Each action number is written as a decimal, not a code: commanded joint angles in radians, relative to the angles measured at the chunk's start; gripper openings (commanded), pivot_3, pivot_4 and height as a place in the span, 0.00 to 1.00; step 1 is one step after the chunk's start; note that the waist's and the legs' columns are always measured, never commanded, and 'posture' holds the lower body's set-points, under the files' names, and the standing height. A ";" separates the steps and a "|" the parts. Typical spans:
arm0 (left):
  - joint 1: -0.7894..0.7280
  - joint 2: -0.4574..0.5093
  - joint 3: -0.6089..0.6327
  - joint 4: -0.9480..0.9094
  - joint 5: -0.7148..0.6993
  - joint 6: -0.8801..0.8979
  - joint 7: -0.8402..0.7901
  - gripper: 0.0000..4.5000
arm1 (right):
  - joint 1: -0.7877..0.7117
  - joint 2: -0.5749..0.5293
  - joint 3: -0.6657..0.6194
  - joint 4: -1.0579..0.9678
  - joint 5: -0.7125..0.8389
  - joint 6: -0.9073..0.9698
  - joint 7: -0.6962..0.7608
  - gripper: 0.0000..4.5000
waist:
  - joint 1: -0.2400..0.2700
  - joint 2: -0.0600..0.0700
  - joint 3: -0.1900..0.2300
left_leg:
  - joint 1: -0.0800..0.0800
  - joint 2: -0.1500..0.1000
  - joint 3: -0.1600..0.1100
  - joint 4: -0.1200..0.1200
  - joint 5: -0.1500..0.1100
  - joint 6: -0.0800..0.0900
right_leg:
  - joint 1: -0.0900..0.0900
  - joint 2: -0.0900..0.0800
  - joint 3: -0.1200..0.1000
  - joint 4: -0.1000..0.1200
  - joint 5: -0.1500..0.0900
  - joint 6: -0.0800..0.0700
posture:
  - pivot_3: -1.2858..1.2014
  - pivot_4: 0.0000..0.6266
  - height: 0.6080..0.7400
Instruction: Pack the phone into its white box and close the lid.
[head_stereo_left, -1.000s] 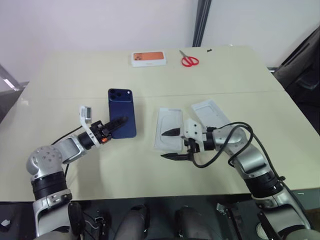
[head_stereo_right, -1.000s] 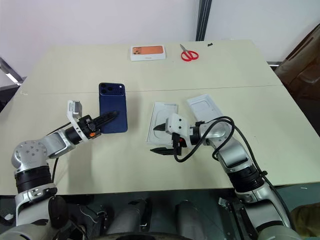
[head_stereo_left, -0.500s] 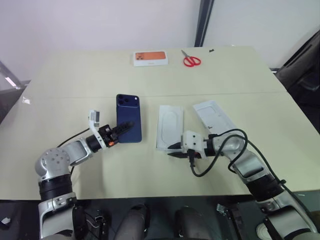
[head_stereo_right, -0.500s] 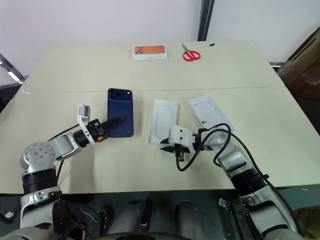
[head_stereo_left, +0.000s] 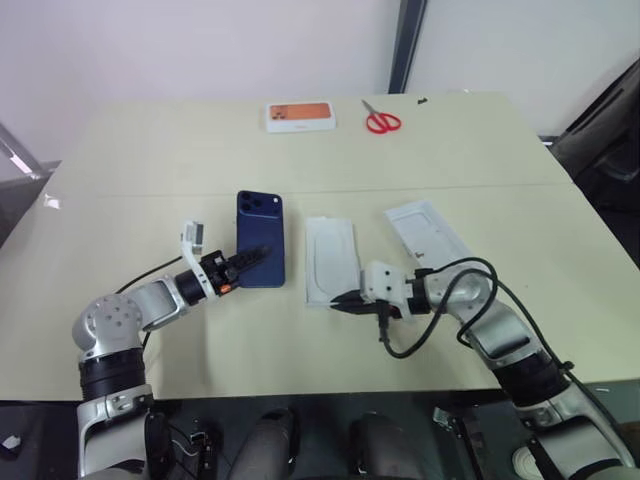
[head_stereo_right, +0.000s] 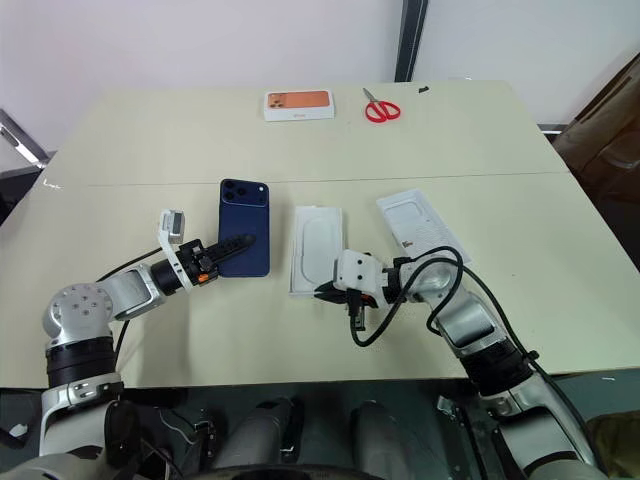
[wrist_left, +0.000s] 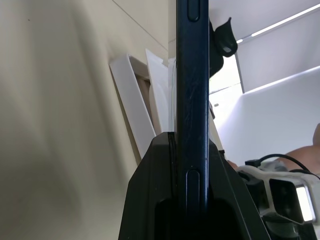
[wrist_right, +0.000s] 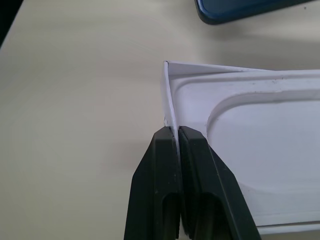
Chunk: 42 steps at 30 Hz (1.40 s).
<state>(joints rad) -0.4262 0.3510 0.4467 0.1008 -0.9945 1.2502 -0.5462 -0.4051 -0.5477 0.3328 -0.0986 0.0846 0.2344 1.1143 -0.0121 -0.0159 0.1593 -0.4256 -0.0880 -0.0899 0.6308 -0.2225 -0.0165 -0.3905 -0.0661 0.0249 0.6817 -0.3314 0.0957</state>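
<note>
While the left hand (head_stereo_left: 252, 257) is keeping its clamp on the near end of the phone (head_stereo_left: 260, 250), the right hand (head_stereo_right: 326, 291) is now pinching the near wall of the white box (head_stereo_right: 317, 247); a second ago its fingers were standing wide apart at that edge. In the right wrist view the two black fingers (wrist_right: 165, 165) are pressing together on the thin white wall at the box's near corner. The box has also slid toward the phone since half a second ago and is lying just beside it on the table (head_stereo_left: 200, 170), with a white recessed insert showing inside. The lid (head_stereo_left: 428, 234) is resting apart to the right of the box, untouched. The orange-printed box (head_stereo_left: 299, 115) and the scissors (head_stereo_left: 379, 122) are lying well apart at the far edge.

Judgement: the right hand is bracing the box so the phone can be lowered in. The insert appears to be occupying the base and may obstruct seating.
</note>
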 joint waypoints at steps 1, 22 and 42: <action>-0.019 -0.001 0.008 -0.035 -0.036 -0.021 -0.004 0.00 | 0.014 0.025 0.017 -0.097 0.007 0.050 -0.041 0.01 | 0.000 0.000 0.000 | 0.000 0.000 0.000 0.000 0.000 0.000 | 0.000 0.000 0.000 0.000 0.000 0.000 | 0.52 0.24 0.95; -0.005 -0.159 -0.080 -0.104 -0.050 0.026 0.125 0.00 | -0.107 -0.021 -0.174 -0.111 0.162 0.195 -0.073 0.88 | 0.005 -0.001 0.000 | 0.000 0.000 0.000 0.001 0.000 0.000 | 0.001 0.000 -0.001 0.000 0.000 0.000 | 0.52 0.24 0.95; -0.018 -0.163 -0.114 -0.163 -0.095 0.103 0.265 0.98 | -0.113 -0.025 -0.163 0.045 0.100 0.049 -0.122 0.89 | 0.000 -0.001 0.000 | 0.000 0.000 0.001 0.002 0.000 0.000 | 0.001 0.000 0.000 0.001 0.000 0.000 | 0.52 0.24 0.95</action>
<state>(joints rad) -0.4373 0.1817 0.3440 -0.0349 -1.0759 1.3447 -0.2884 -0.4976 -0.5805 0.1790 -0.0382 0.1829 0.3067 0.9981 -0.0117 -0.0165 0.1592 -0.4254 -0.0880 -0.0889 0.6325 -0.2224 -0.0163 -0.3896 -0.0658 0.0252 0.6825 -0.3314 0.0958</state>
